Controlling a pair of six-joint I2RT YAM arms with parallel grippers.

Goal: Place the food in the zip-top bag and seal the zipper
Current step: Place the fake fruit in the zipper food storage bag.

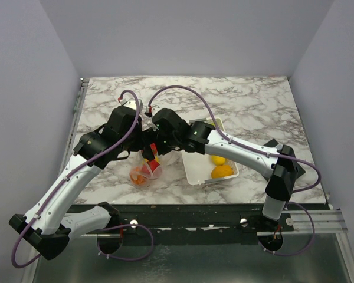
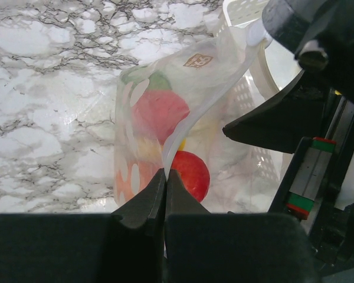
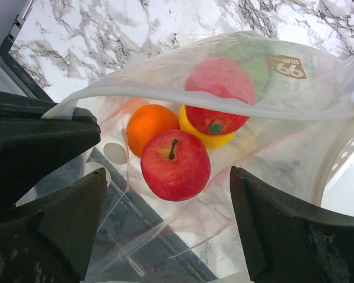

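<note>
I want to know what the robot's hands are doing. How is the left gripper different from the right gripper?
The left gripper is shut tight; the right gripper is wide open. The left gripper pinches the edge of the bag; the right gripper grips nothing, and a red apple inside the bag shows between its fingers. Both are black, and both are at the bag's open mouth.
</note>
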